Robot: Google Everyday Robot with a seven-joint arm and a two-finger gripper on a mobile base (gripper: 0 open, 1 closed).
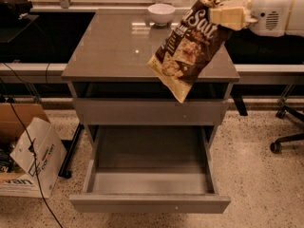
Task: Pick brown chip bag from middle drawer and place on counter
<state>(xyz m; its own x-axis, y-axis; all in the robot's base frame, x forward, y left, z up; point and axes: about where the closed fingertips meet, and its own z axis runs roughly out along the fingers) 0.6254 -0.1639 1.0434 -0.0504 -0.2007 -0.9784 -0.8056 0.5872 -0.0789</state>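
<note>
My gripper [223,11] comes in from the upper right and is shut on the top end of the brown chip bag [187,49]. The bag hangs tilted in the air over the counter's [118,46] right front part, its lower corner dangling past the front edge. White "Salt" lettering shows near its top. The middle drawer [149,175] is pulled open below, and its grey floor is bare.
A small white bowl [161,13] stands at the back of the counter. A closed drawer face [149,112] sits above the open one. A cardboard box [28,158] and cables lie on the floor at left; an office chair base [287,139] at right.
</note>
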